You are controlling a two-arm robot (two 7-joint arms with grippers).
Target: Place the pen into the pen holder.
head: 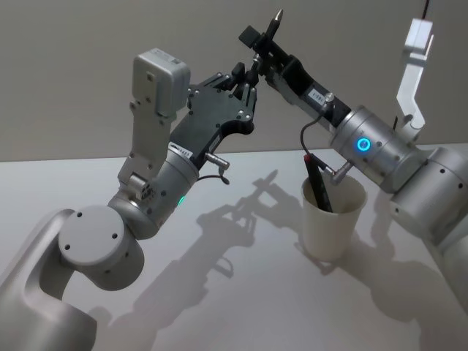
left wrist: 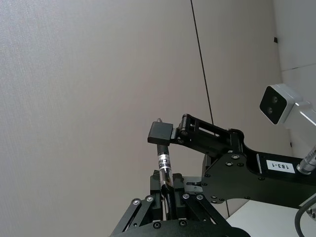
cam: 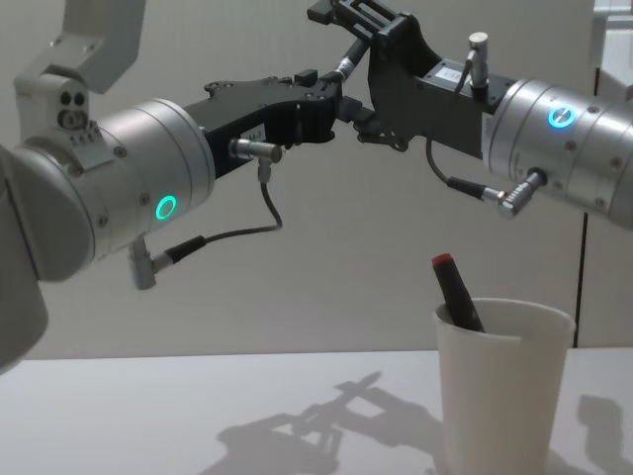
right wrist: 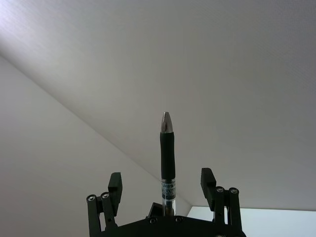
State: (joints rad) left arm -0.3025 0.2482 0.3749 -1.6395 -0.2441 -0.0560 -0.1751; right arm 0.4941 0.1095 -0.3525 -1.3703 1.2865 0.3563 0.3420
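While the left gripper (head: 245, 88) clamps its clear barrel, the black-gripped, silver-tipped pen (right wrist: 167, 158) stands between the right gripper's (right wrist: 163, 185) spread fingers.

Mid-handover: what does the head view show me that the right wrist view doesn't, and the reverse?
Head view adds: the pen holder on the table with a red-capped pen already inside, and the left gripper gripping the pen's lower end well above it.
Right wrist view adds: the right gripper has its fingers spread apart, clear of the barrel on both sides.
Shared: the pen, tip pointing up.
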